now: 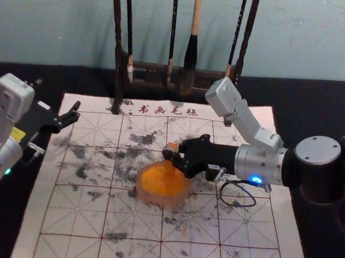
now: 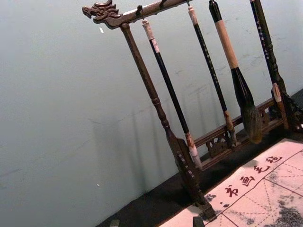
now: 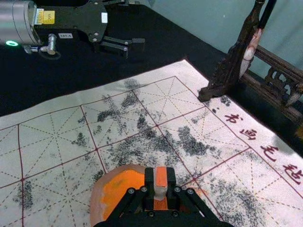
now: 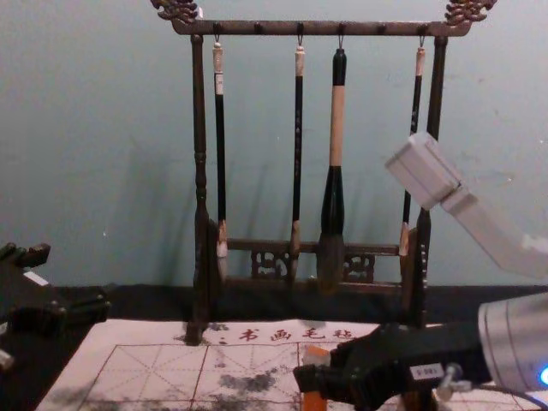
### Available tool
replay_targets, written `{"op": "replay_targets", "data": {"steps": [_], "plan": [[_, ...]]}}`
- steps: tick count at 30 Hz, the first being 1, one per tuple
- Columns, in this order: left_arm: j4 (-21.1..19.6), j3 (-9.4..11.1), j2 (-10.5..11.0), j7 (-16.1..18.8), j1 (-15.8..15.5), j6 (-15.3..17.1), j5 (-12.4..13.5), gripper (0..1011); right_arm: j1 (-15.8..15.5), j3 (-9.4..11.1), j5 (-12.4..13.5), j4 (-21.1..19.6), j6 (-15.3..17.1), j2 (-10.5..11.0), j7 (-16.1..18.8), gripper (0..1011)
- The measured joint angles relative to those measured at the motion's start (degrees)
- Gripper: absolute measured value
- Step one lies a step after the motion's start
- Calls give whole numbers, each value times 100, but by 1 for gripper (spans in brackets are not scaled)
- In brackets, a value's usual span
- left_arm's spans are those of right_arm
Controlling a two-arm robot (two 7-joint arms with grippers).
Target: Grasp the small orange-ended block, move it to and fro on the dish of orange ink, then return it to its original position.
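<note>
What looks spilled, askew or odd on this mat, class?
Dark smudges blotch the mat, and a faint orange mark lies near the dish; both look like stray ink. Nothing looks askew.

**Legible marking: one, on the writing mat**

Mat: red characters along the far edge read 书画毛毡. White label on the right gripper, yellow label on the left gripper: print too small to read. Brush handle: fine characters, likewise unreadable.
</note>
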Motion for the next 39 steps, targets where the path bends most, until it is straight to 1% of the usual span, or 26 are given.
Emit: {"op": "replay_targets", "data": {"steps": [13,21,29,39], "plan": [[0,0,0,0,0,0,0,1001,-156,-21,-41,-241,-1,170,38,116],[0,0,0,0,0,0,0,1001,-234,-34,-14,-372,24,208,84,116],[0,0,0,0,0,0,0,1001,-230,-90,4,-388,36,170,123,116],[0,0,0,0,0,0,0,1001,-85,-191,-3,-198,30,2,160,116]]}}
